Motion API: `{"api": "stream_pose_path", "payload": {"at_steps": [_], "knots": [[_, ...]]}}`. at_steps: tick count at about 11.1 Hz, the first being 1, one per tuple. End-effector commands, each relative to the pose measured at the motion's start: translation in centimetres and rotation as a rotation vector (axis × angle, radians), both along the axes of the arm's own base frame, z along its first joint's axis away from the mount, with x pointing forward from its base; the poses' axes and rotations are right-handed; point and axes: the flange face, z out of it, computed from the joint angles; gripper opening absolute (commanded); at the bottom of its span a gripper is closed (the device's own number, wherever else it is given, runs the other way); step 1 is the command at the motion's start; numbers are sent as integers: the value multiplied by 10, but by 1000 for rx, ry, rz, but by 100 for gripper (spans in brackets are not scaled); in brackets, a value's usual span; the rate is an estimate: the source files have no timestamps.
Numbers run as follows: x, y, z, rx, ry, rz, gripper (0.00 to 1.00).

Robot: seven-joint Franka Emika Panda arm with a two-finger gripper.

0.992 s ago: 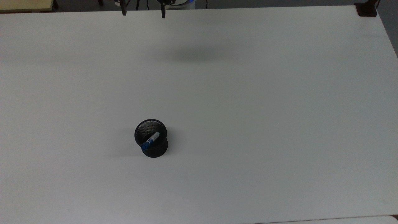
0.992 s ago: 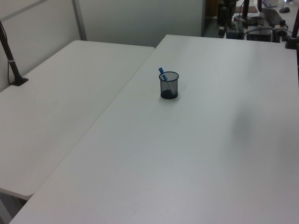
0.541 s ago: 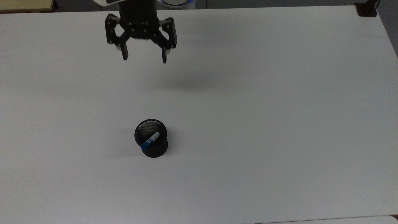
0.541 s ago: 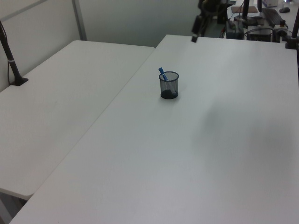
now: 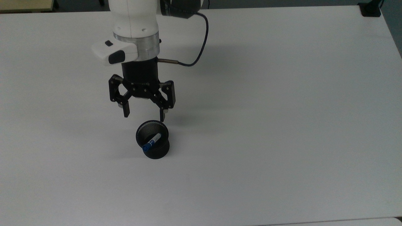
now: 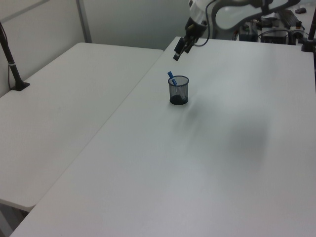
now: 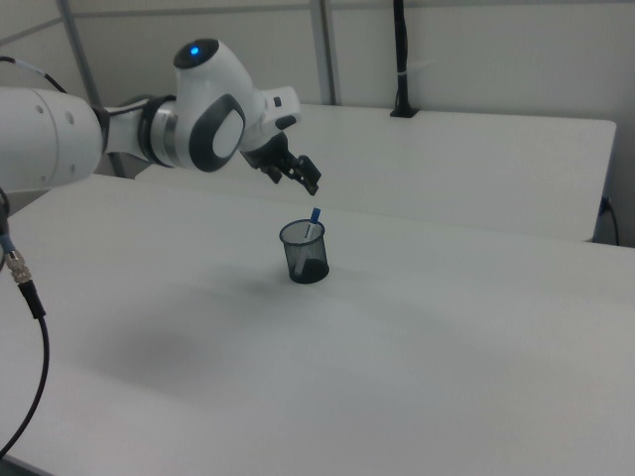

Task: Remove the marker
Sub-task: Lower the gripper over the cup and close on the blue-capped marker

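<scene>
Gripper (image 5: 144,116) is above the table (image 5: 282,110), fingers spread wide apart, nothing between them. In the top view it sits just above the black mesh cup (image 5: 153,139); its right fingertip almost overlaps the cup's far rim in that view, but the side views show the gripper up in the air, clear of the cup. Left view puts the gripper (image 6: 178,50) above and behind the cup (image 6: 178,90); right view has the gripper (image 7: 299,176) above and a little to the right view's left of the cup (image 7: 304,252).

The marker (image 5: 151,142) is inside the cup, tilted, not upright. White barrel runs down into the cup; blue cap end is up, leaning on the rim at the top view's lower left. In the left view the blue cap (image 6: 171,77) pokes above the rim on the left view's left side. In the right view the marker (image 7: 313,222) sticks up past the far rim.

Cup stands upright on the bare white table. A dark cable (image 5: 201,44) loops off the wrist. A second white table (image 6: 64,108) butts against the first on the left view's left.
</scene>
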Motion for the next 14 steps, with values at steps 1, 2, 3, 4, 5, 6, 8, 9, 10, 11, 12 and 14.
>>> {"api": "stream_pose_path", "payload": {"at_steps": [1, 2, 3, 4, 5, 6, 8, 9, 10, 11, 12, 14], "knots": [[22, 2, -32, -35, -93, -11, 78], [26, 4, -44, -54, -112, -9, 78], [28, 4, -55, -77, -106, -7, 78], [29, 6, -67, -93, -94, -7, 77], [30, 7, -78, -106, -84, -13, 74], [31, 7, -84, -125, -79, -8, 74], [33, 8, -95, -124, -101, -2, 61], [34, 8, -97, -120, -105, -6, 55], [34, 9, -98, -115, -105, -11, 51], [34, 11, -96, -112, -113, -12, 42], [34, 11, -96, -110, -115, -12, 32], [34, 9, -94, -105, -117, -22, 24]]}}
